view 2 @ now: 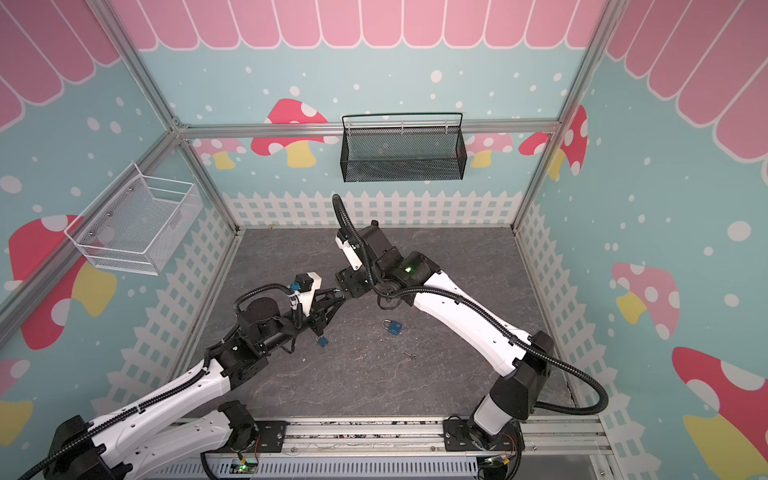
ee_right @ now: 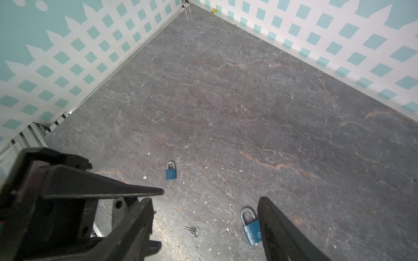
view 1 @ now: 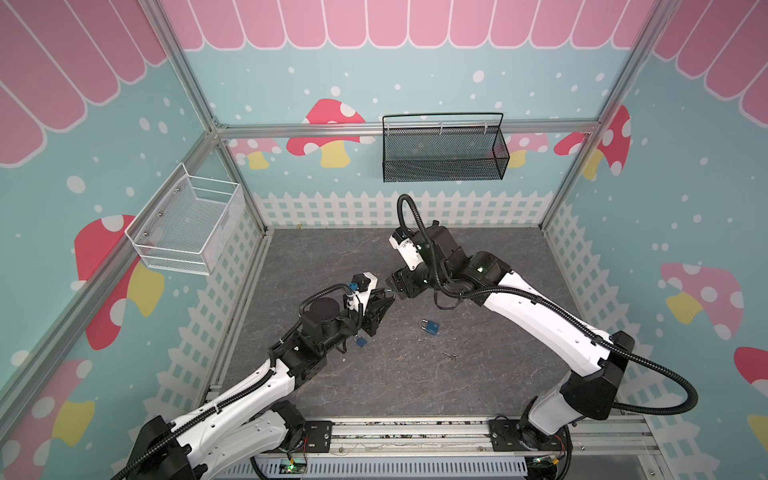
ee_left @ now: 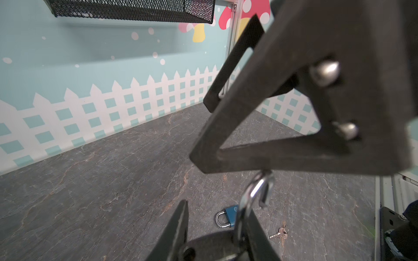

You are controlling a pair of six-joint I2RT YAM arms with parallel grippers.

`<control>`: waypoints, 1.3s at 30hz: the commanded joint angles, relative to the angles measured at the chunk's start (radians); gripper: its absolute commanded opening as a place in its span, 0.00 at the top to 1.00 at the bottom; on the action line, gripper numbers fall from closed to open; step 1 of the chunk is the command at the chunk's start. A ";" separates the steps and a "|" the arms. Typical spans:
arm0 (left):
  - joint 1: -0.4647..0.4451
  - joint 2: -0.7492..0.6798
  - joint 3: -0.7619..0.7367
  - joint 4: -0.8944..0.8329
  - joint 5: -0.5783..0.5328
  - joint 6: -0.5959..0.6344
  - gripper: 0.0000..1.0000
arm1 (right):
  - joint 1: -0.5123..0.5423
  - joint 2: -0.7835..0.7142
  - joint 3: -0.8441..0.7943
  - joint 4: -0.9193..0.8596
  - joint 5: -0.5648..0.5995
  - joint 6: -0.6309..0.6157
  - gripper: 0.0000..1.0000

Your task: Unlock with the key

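The grey table [view 1: 316, 257] offers open room toward the back fence [view 1: 332, 208]. We find one key [view 1: 450, 355] lying flat near mid-table, long axis roughly side to side, near a blue padlock [view 1: 432, 327]; a second key [view 1: 401, 357] lies left of it. The right pincer [ee_right: 204, 200] gapes wide, empty. The left pincer [view 1: 387, 297] stands narrow, a bright metal piece [ee_left: 257, 192] gripped between its fingers.
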 commanded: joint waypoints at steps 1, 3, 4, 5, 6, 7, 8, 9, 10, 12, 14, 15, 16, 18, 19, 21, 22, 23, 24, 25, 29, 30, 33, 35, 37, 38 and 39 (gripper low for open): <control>-0.004 -0.016 0.026 0.048 -0.008 0.018 1.00 | 0.001 -0.026 -0.022 -0.052 -0.064 -0.033 0.24; -0.004 -0.011 0.029 0.058 -0.012 0.013 1.00 | 0.001 -0.035 -0.034 -0.049 -0.083 -0.030 0.24; -0.004 -0.006 0.032 0.058 -0.013 0.012 1.00 | 0.001 -0.047 -0.043 -0.043 -0.082 -0.027 0.24; -0.004 0.000 0.036 0.057 -0.014 0.010 1.00 | 0.001 -0.059 -0.053 -0.031 -0.082 -0.025 0.24; -0.004 0.005 0.042 0.053 -0.017 0.009 1.00 | 0.001 -0.074 -0.066 -0.016 -0.082 -0.023 0.24; -0.004 0.011 0.046 0.050 -0.022 0.005 1.00 | 0.000 -0.085 -0.076 -0.004 -0.082 -0.019 0.24; -0.004 0.018 0.050 0.047 -0.027 0.001 1.00 | -0.003 -0.091 -0.083 -0.002 -0.081 -0.017 0.24; -0.004 0.023 0.054 0.043 -0.039 -0.007 1.00 | -0.007 -0.094 -0.089 -0.004 -0.070 -0.013 0.24; -0.004 0.029 0.059 0.039 -0.053 -0.019 1.00 | -0.016 -0.098 -0.098 -0.008 -0.044 -0.008 0.24; -0.004 0.047 0.069 0.024 -0.082 -0.043 1.00 | -0.037 -0.112 -0.128 -0.008 -0.007 0.007 0.24; -0.004 0.066 0.086 -0.002 -0.115 -0.073 1.00 | -0.064 -0.133 -0.161 0.008 0.004 0.015 0.24; -0.003 0.080 0.096 -0.020 -0.140 -0.101 1.00 | -0.077 -0.150 -0.185 0.023 0.009 0.019 0.23; -0.001 0.097 0.110 -0.038 -0.156 -0.124 1.00 | -0.093 -0.165 -0.214 0.042 0.009 0.025 0.22; 0.000 0.147 0.149 -0.095 -0.185 -0.179 1.00 | -0.125 -0.189 -0.270 0.083 -0.007 0.036 0.22; 0.000 0.181 0.178 -0.131 -0.191 -0.205 1.00 | -0.140 -0.202 -0.303 0.107 -0.016 0.045 0.22; 0.002 0.256 0.241 -0.208 -0.202 -0.259 1.00 | -0.166 -0.220 -0.359 0.150 -0.038 0.061 0.21; 0.003 0.301 0.276 -0.251 -0.211 -0.289 1.00 | -0.177 -0.230 -0.386 0.175 -0.049 0.069 0.21; 0.004 0.339 0.305 -0.285 -0.217 -0.309 1.00 | -0.187 -0.236 -0.409 0.191 -0.057 0.074 0.21; 0.007 0.382 0.339 -0.324 -0.222 -0.333 1.00 | -0.199 -0.243 -0.431 0.203 -0.061 0.080 0.21; 0.011 0.429 0.375 -0.365 -0.225 -0.352 1.00 | -0.211 -0.248 -0.448 0.211 -0.061 0.088 0.21; 0.056 0.587 0.479 -0.468 -0.185 -0.438 1.00 | -0.262 -0.282 -0.532 0.261 -0.093 0.109 0.21; 0.072 0.628 0.505 -0.490 -0.154 -0.458 1.00 | -0.275 -0.290 -0.551 0.273 -0.107 0.113 0.21; 0.101 0.736 0.579 -0.558 -0.110 -0.494 1.00 | -0.304 -0.303 -0.589 0.293 -0.135 0.121 0.21; 0.105 0.788 0.622 -0.600 -0.120 -0.498 1.00 | -0.314 -0.312 -0.610 0.308 -0.148 0.123 0.21; 0.107 0.838 0.661 -0.640 -0.134 -0.500 1.00 | -0.325 -0.314 -0.624 0.313 -0.154 0.123 0.21; 0.108 0.856 0.674 -0.654 -0.137 -0.502 1.00 | -0.328 -0.314 -0.628 0.315 -0.158 0.123 0.21; 0.112 0.876 0.688 -0.667 -0.141 -0.506 1.00 | -0.330 -0.315 -0.634 0.320 -0.162 0.122 0.21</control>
